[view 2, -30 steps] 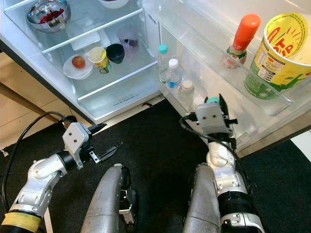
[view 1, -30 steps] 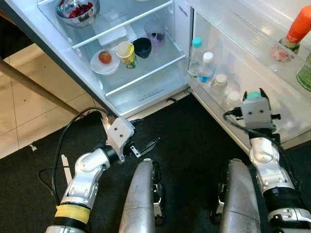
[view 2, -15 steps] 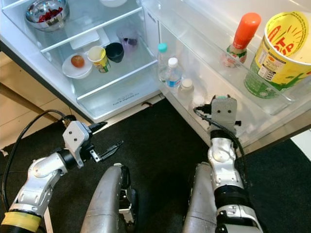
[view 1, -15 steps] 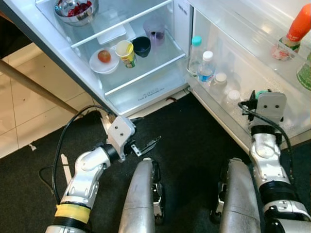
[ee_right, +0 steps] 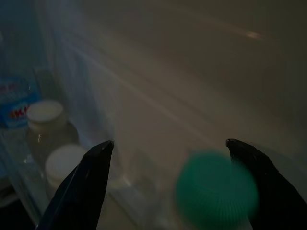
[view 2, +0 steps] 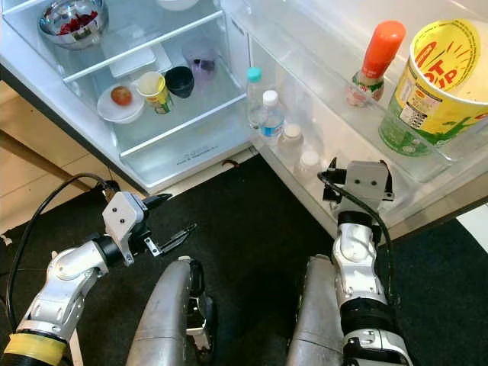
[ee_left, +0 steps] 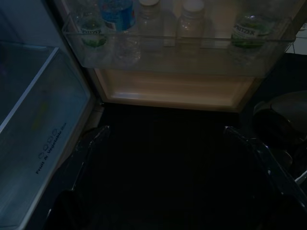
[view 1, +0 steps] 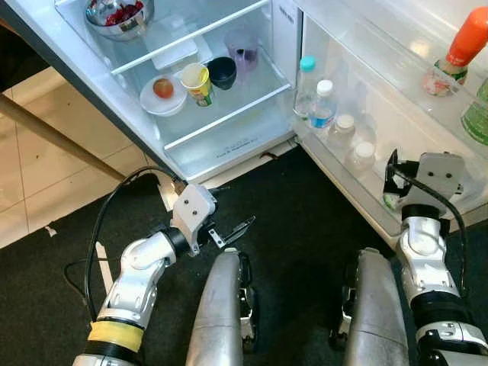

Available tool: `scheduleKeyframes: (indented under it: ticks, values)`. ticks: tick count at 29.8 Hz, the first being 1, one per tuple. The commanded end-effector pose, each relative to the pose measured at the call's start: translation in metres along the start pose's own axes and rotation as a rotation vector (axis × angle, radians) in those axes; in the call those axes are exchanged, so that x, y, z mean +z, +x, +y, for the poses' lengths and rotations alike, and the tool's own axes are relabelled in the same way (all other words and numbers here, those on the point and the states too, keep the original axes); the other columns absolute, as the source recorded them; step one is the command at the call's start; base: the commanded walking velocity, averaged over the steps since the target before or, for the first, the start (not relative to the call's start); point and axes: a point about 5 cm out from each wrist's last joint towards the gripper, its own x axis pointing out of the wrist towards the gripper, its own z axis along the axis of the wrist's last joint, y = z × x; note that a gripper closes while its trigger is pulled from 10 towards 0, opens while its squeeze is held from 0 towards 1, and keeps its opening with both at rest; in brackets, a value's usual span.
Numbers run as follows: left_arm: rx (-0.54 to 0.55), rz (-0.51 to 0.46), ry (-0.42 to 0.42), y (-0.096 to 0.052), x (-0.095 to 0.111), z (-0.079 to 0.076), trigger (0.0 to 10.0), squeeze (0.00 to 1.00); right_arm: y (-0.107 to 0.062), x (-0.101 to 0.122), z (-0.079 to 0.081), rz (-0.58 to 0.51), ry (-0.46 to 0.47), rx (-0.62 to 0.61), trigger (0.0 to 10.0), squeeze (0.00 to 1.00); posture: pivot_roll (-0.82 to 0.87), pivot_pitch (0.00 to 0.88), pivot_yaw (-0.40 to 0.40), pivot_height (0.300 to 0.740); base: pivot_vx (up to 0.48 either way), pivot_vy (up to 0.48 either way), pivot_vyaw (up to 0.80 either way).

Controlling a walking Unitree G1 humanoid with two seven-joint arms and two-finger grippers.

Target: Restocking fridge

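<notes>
My right gripper (ee_right: 169, 143) is open at the lower shelf of the fridge door (view 1: 358, 175), its black fingers (ee_right: 81, 187) spread wide. A green-capped bottle (ee_right: 216, 191) stands between them, touching neither as far as I can tell. From the head, its green label (view 1: 390, 200) shows through the shelf wall beside my right wrist. Further along the same shelf stand a blue-capped bottle (view 1: 307, 76), a water bottle (view 1: 324, 107) and two white-capped jars (view 1: 345, 126). My left gripper (view 1: 229, 229) hangs low over the black mat, open and holding nothing.
The fridge shelf carries a plate with an apple (view 1: 162, 95), a yellow cup (view 1: 197, 82), a black bowl (view 1: 223, 72) and a purple cup (view 1: 244, 49). The upper door shelf has an orange-capped bottle (view 2: 374, 61) and a yellow tub (view 2: 438, 84). My legs (view 1: 221, 305) stand on the black mat.
My right arm has shifted to the right along the door shelf and tilted in toward it with the green-capped bottle. The left arm has barely moved.
</notes>
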Motion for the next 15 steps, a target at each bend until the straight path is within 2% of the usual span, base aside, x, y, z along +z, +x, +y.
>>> scheduleKeyframes:
  ticks: [1,8,12,13,14,15]
  values:
    - [-0.007,0.028,-0.019,-0.004,-0.008,-0.004,10.0,0.0,-0.004,0.002,-0.001,-0.015,0.002,0.012,10.0,1.0,0.13,0.403,0.148,0.595,0.0,0.0,0.0]
    - [-0.005,0.023,-0.022,0.001,-0.008,-0.003,10.0,0.0,0.001,0.041,0.009,-0.151,0.071,0.149,10.0,1.0,0.11,0.387,0.144,0.595,0.0,0.0,0.0]
    - [-0.006,0.021,-0.024,0.002,-0.009,-0.003,10.0,0.0,-0.001,0.048,0.013,-0.168,0.088,0.209,10.0,1.0,0.11,0.382,0.141,0.595,0.0,0.0,0.0]
    - [-0.007,0.02,-0.024,0.003,-0.009,-0.003,10.0,0.0,-0.003,0.051,0.016,-0.172,0.105,0.248,10.0,0.94,0.1,0.379,0.139,0.595,0.0,0.0,0.0]
    - [-0.006,0.018,-0.024,0.004,-0.009,-0.002,10.0,0.0,-0.005,0.053,0.021,-0.178,0.113,0.303,10.0,0.72,0.1,0.371,0.136,0.595,0.0,0.0,0.0]
    - [-0.006,0.018,-0.024,0.004,-0.009,-0.002,10.0,0.0,-0.005,0.053,0.021,-0.178,0.113,0.303,10.0,0.72,0.1,0.371,0.136,0.595,0.0,0.0,0.0]
